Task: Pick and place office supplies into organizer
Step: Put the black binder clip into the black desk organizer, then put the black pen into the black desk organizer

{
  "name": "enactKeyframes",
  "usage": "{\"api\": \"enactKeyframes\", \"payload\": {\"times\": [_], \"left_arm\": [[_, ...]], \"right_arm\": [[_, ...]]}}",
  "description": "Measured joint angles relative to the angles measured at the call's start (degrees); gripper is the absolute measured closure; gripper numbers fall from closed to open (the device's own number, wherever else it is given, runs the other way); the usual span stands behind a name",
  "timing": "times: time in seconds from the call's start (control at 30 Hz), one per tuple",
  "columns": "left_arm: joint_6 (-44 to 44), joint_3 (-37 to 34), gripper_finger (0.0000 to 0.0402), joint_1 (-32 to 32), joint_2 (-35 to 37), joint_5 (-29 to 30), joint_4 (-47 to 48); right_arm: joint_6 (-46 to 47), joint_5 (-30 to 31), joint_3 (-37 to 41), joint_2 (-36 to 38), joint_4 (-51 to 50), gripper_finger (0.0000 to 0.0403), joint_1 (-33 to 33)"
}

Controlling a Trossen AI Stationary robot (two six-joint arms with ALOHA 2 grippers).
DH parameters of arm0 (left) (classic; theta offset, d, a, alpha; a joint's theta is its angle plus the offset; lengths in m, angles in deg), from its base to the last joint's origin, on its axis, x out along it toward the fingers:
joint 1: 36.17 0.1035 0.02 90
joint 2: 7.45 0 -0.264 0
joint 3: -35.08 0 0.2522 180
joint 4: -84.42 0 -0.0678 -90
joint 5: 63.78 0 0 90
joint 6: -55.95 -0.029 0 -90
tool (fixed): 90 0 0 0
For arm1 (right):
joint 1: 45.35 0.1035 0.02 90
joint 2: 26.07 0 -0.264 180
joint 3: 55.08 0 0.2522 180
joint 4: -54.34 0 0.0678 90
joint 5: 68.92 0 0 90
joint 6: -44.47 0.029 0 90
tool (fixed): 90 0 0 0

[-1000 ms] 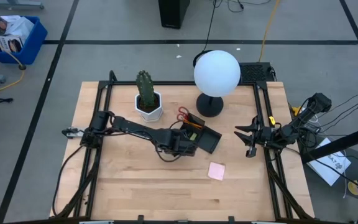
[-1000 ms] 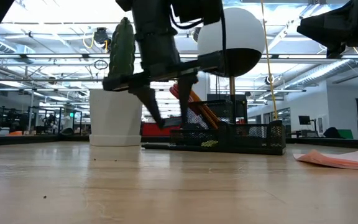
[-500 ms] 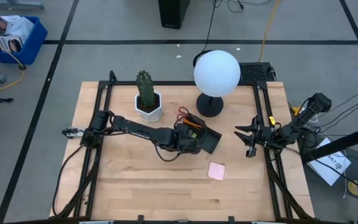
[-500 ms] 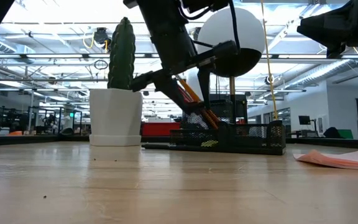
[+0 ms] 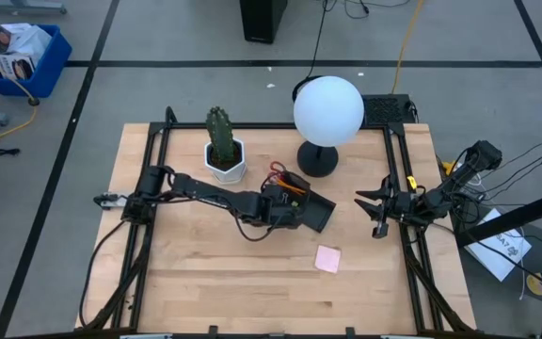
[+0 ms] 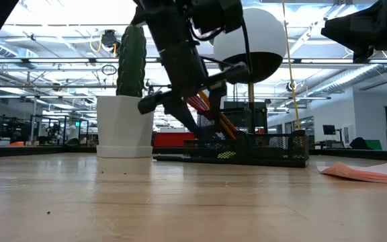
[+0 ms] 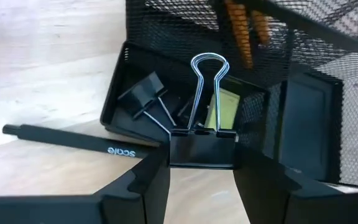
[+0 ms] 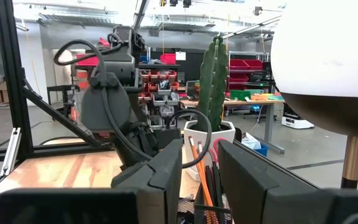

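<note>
A: OK, left gripper (image 7: pixel 201 163) is over the organizer (image 5: pixel 313 212), mid-table. Fingers are clamped on a black binder clip (image 7: pixel 202 146), wire handles pointing up toward the tray.

B: Where's the clip relative to the compartments?

A: Just at the low front compartment. Inside it: another black clip (image 7: pixel 146 99) and a small yellow piece (image 7: pixel 221 111). A black pen (image 7: pixel 79 140) lies on the wood just outside the tray's edge, left of the clip in the wrist view.

B: Anything tall in the way?

A: Orange pencils (image 6: pixel 210 111) stand tilted in the mesh cup behind, with red-handled scissors (image 5: pixel 278 173) sticking out the far side. In the low view the left arm's fingers (image 6: pixel 180 107) sit right in front of those pencils. The white cactus pot (image 5: pixel 225 160) is just beside the arm's far side, and the lamp base (image 5: pixel 317 158) with its white globe (image 5: pixel 328 110) sits behind the organizer, near but apart.

B: Right arm?

A: Right gripper (image 5: pixel 376 209) is parked at the table's right edge, well clear of the organizer. Fingers (image 8: pixel 166 171) are apart with a narrow gap, holding nothing.

B: Anything loose on the table?

A: The pink sticky-note pad (image 5: pixel 327 259) lies flat on the wood, nearer the front than the organizer, between the two grippers and touching nothing.
</note>
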Motion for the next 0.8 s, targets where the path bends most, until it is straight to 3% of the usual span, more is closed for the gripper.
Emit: {"api": "enactKeyframes", "payload": {"times": [0.33,0.57,0.8], "left_arm": [[-2.51,-2.35,0.0229,1.15,0.04,-0.20,-5.92],[-4.57,-2.35,0.0227,2.30,0.04,-3.74,-6.26],[-5.73,-2.33,0.0179,2.69,0.04,-5.07,-6.23]], "right_arm": [[0.02,0.00,0.01,0.00,0.00,0.0303,0.01],[0.01,0.00,0.00,0.00,0.00,0.0303,0.00],[0.00,0.00,0.00,0.00,0.00,0.0303,0.00]]}}
